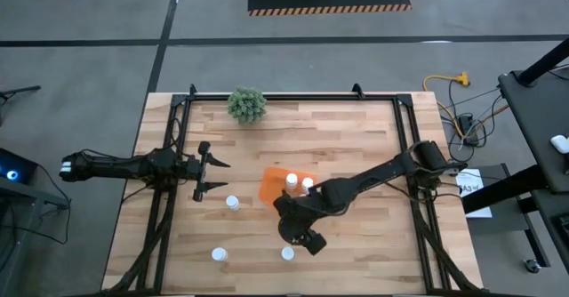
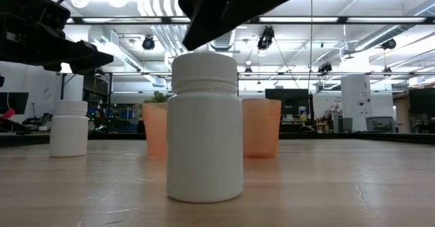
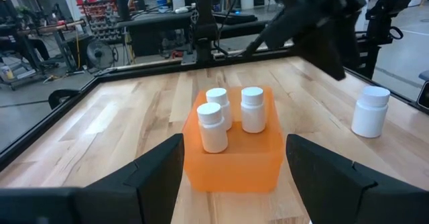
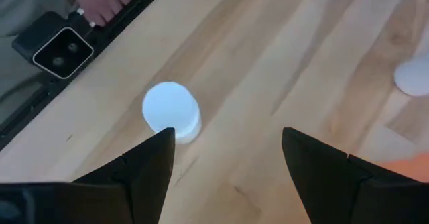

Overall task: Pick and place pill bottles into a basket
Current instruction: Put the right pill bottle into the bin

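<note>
Right gripper [image 1: 305, 236] hangs above the near-centre of the table [image 1: 356, 137], fingers spread wide, holding nothing. A bottle [image 4: 171, 110] stands upright on the wood just beyond the fingertips, seen from above in the right wrist view; it is not between the fingers. In the high view the same bottle [image 1: 287, 253] sits just beside the gripper, on the near side.

Left gripper [image 1: 210, 174] waits at the left side of the table, fingers wide apart and empty, pointing toward the basket [image 1: 270, 187].

The basket sits near the table centre. Three bottles stand upright in it (left wrist view shows them clearly): one [image 3: 212, 127] in front, two more [image 3: 218, 105] and [image 3: 253, 109] behind it, close together. From above only two white caps are clear in the basket; the right arm covers part of it.

Loose bottles on the table: one [image 1: 232, 203] between the left gripper and the basket, one [image 1: 219, 254] near the front edge on the left, and the one by the right gripper. All are upright and well apart from each other.

The low view has a bottle [image 2: 204, 128] large in the foreground, with the basket [image 2: 259, 135] behind it and another bottle [image 2: 69, 128] off to the side.

A plant [image 1: 246, 104] stands at the far edge. A person's hand [image 4: 100, 1] shows past the table edge in the right wrist view.
</note>
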